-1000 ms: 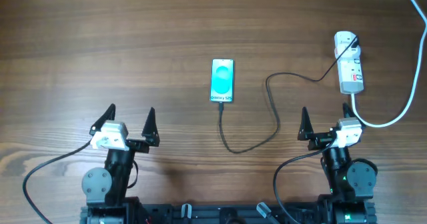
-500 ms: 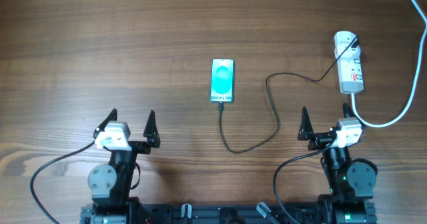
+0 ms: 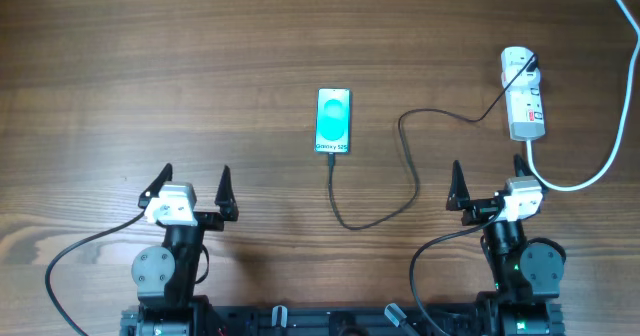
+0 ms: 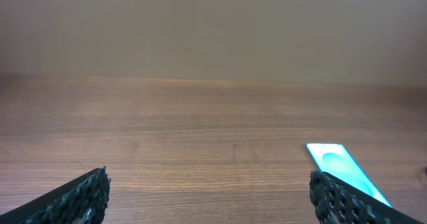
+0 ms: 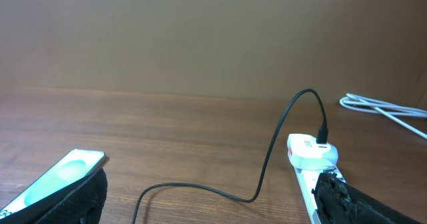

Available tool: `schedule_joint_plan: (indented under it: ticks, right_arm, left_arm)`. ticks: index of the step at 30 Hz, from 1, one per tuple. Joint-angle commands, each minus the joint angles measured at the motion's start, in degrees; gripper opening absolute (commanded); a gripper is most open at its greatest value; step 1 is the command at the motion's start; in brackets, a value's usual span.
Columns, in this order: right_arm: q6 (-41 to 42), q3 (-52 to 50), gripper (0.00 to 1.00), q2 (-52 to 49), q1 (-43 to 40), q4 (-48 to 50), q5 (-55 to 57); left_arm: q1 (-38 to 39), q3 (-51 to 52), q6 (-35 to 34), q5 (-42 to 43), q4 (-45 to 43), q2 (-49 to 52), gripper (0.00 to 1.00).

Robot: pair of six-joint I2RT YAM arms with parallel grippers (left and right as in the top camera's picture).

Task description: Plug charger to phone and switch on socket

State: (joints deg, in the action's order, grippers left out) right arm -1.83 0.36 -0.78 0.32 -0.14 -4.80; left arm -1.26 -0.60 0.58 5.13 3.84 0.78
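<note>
Overhead: left gripper (image 3: pixel 196 172), right gripper (image 3: pixel 487 170) spread, empty; charger (image 3: pixel 412 166) loops socket (image 3: pixel 523 101) to phone (image 3: pixel 333 121); white cord (image 3: pixel 565 188) nearby.

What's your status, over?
Left gripper, right gripper open, empty. Charger end by phone, connection unclear. Socket untouched. Nothing blocking.

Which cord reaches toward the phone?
The thin black charger, looping from the socket to just below the phone; the thick white cord runs off to the far right instead.
</note>
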Motion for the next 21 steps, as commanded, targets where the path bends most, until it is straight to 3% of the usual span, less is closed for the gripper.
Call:
schedule_joint_plan:
  ticks: [1,21]
  right_arm:
    - [-0.1,-0.1,1.0,0.6,-0.2,0.2,0.9]
    - [-0.1,-0.1,1.0,0.6,-0.2,0.2,0.9]
  left_arm:
    - [-0.5,0.3,2.3,-5.9,0.5,-0.6,1.0]
    - [-0.5,0.3,3.7,-5.0,0.6,-0.6,1.0]
